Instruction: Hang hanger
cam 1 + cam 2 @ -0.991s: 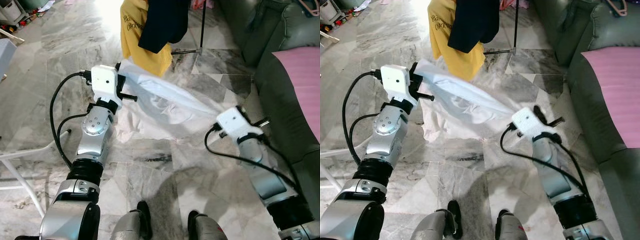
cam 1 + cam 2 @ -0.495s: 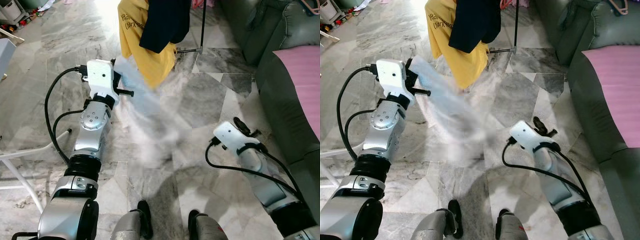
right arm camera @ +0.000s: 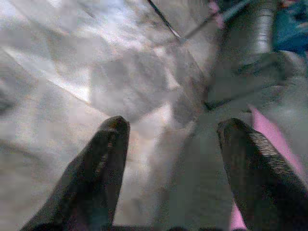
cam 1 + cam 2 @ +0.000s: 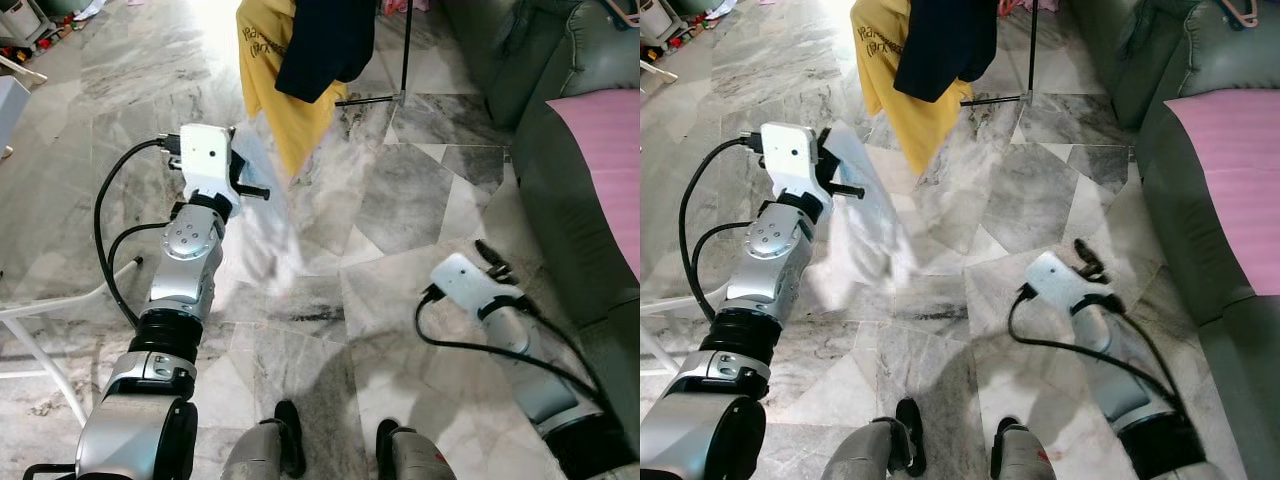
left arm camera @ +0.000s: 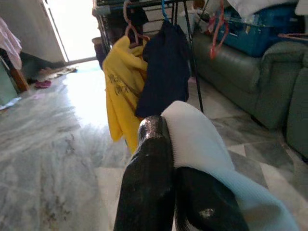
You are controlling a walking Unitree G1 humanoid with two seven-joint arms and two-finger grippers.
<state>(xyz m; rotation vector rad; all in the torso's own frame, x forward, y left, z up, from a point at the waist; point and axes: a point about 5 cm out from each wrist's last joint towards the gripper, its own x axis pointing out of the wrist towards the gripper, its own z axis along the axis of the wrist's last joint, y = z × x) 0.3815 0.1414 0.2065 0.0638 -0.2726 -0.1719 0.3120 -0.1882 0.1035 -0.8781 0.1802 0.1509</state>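
Observation:
My left gripper is raised in front of me and shut on a white garment. The cloth hangs from it, blurred, toward the floor. Beyond it stands a dark clothes rack. A yellow shirt on a pink hanger and a navy garment hang on the rack. My right gripper is low over the marble floor near the sofa. Its black fingers stand wide apart with nothing between them.
A green sofa with a pink cloth runs along my right. A white frame stands at my left. The rack's foot lies on the floor ahead. A blue box sits on the sofa.
My right gripper has let go of the white garment and dropped toward the floor by the sofa. The cloth has swung down and now hangs from the left gripper alone.

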